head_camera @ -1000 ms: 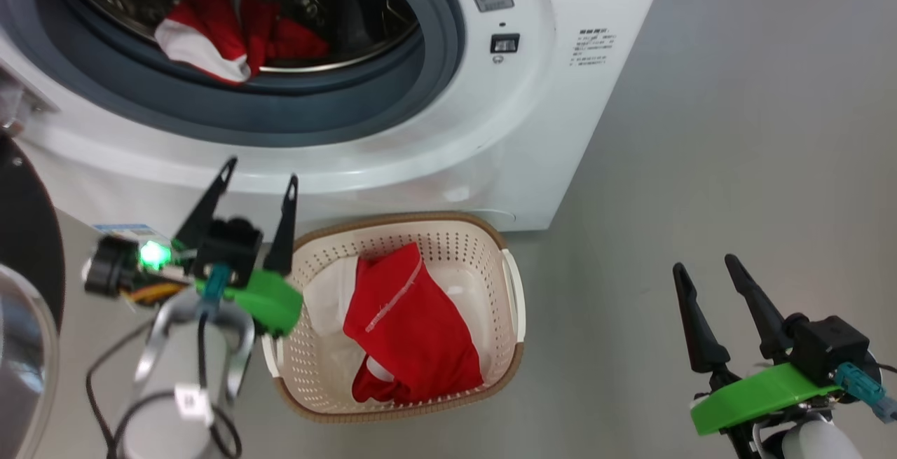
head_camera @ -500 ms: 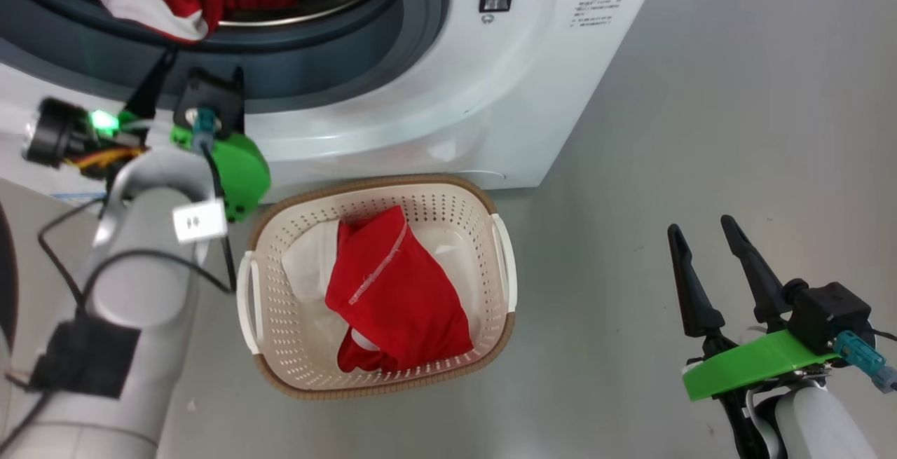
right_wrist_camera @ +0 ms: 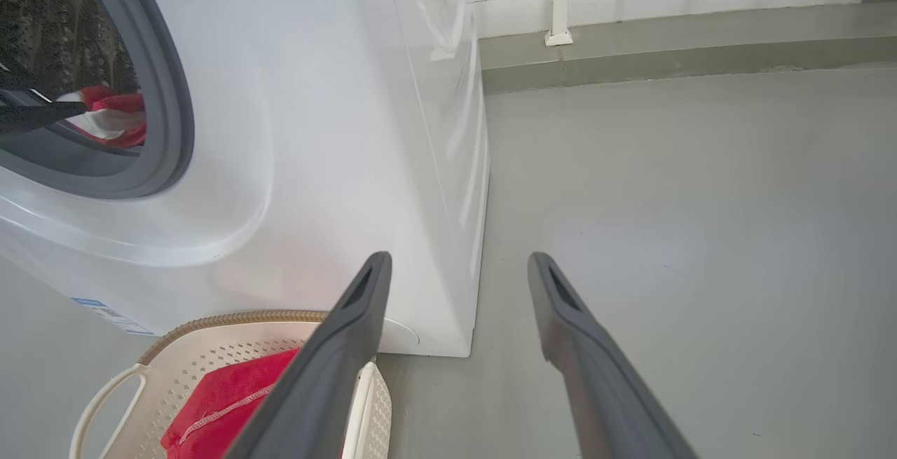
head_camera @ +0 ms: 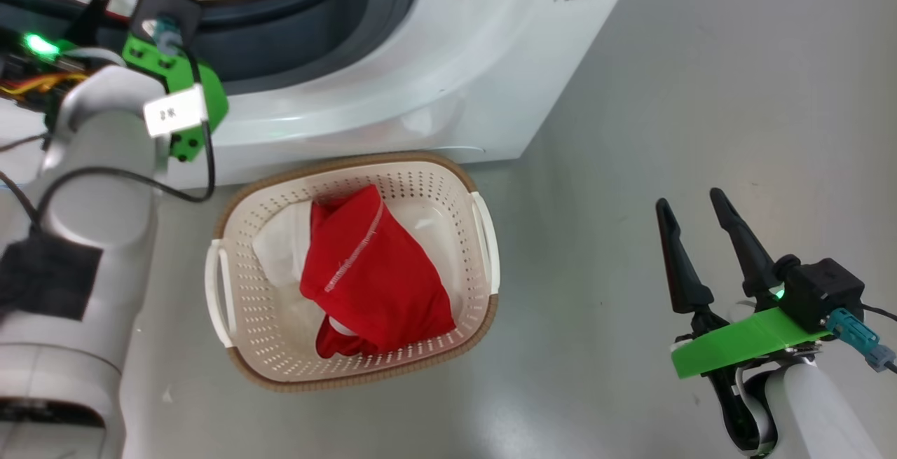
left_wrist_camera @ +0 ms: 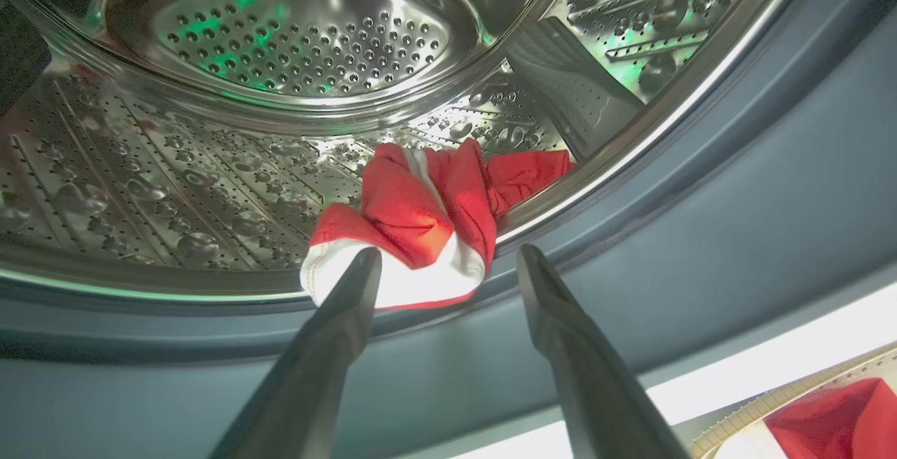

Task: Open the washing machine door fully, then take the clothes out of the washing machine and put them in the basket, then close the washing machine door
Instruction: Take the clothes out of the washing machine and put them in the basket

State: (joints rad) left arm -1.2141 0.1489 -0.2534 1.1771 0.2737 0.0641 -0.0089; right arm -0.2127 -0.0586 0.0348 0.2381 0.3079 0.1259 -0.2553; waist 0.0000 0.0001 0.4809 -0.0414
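My left gripper [left_wrist_camera: 448, 254] spread wide at the drum mouth, my right gripper [head_camera: 689, 200] open and empty.
Left tips sit either side of the bright red fabric garment with white trim [left_wrist_camera: 420, 214]. It lies on the front lip of the perforated steel drum [left_wrist_camera: 301, 31], against the grey rubber ring [left_wrist_camera: 701, 235] of the big white front-loading washing machine [head_camera: 420, 80]. Contact unclear, nothing clamped. Second red garment [head_camera: 364, 270] lies in the cream perforated plastic basket with brown rim [head_camera: 259, 305], on the grey floor [head_camera: 666, 94] just beside the machine's bottom front edge. Right gripper is well apart from the basket.
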